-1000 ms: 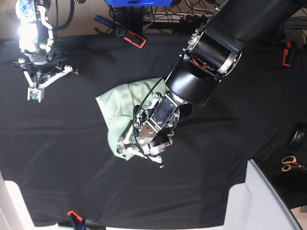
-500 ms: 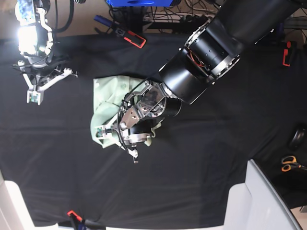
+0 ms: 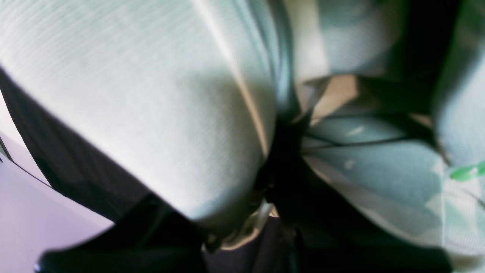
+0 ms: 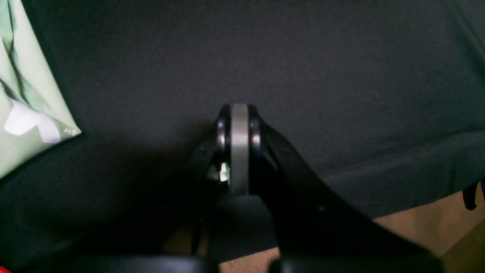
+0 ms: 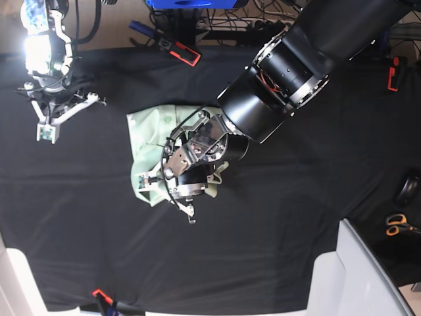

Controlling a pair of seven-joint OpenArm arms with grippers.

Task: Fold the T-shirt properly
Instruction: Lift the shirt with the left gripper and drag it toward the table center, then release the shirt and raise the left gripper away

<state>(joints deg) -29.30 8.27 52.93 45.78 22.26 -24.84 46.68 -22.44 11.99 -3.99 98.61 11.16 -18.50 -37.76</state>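
Observation:
The pale mint-green T-shirt (image 5: 150, 135) lies crumpled on the black tablecloth (image 5: 276, 217), left of centre in the base view. My left gripper (image 5: 146, 183) reaches over it from the right and is shut on a bunch of its fabric at the near edge. In the left wrist view the T-shirt (image 3: 151, 94) fills the frame, gathered into a dark pinch in the middle. My right gripper (image 5: 46, 130) hangs at the far left, apart from the shirt. Its fingers (image 4: 238, 144) are pressed together with nothing between them. A corner of the T-shirt (image 4: 30, 94) shows at that view's left edge.
A red and black clamp (image 5: 186, 54) lies at the table's back edge, another (image 5: 393, 72) at the right edge, a third (image 5: 100, 294) at the front. Orange-handled scissors (image 5: 396, 224) sit at the far right. A white panel (image 5: 355, 276) stands at the front right corner.
My left gripper has dragged the shirt's gathered edge leftward across the table, then settled slightly back. The shirt's bundle now sits further left. The right arm has stayed still.

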